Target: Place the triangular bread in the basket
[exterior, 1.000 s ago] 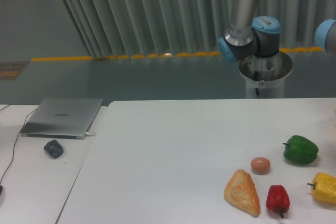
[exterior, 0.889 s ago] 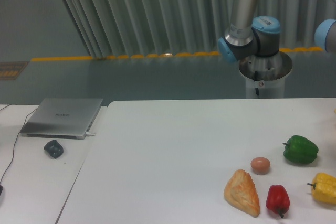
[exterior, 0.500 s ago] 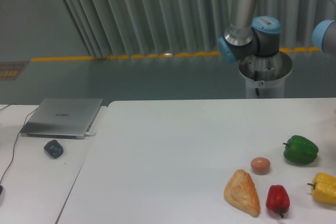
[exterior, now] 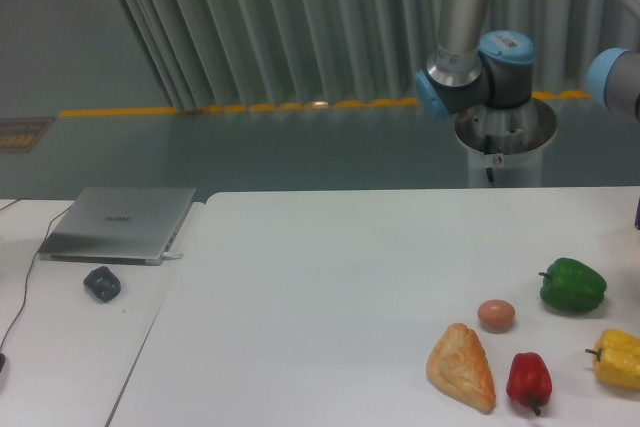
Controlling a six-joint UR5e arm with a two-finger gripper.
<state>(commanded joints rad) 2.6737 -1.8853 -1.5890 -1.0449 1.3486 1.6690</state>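
Since the earlier frames, only the arm's blue joint (exterior: 612, 80) at the far right edge had shifted, sliding a little leftward and lower, and a dark sliver had appeared at the right edge just below it; nothing on the surface (exterior: 330, 277) had changed place. Whether that sliver belonged to the fingers could not be told, and the fingers themselves were out of view, so their state could not be told either. The arm (exterior: 468, 42) rose from its pedestal (exterior: 505, 147) beyond the far edge of the surface, with its grey tube running up out of the top of the frame. The bread (exterior: 461, 367) lay flat near the right front of the surface, its narrow tip pointing away toward the far side. An egg (exterior: 496, 314) sat just beyond it to the right, apart from it. A red pepper (exterior: 528, 380) lay just right of the bread, a green pepper (exterior: 572, 285) farther right and farther back, and a yellow pepper (exterior: 617, 358) at the right edge, partly cut off. On the separate left surface rested a closed laptop (exterior: 120, 222) with a small dark object (exterior: 101, 282) in front of it. No basket showed.
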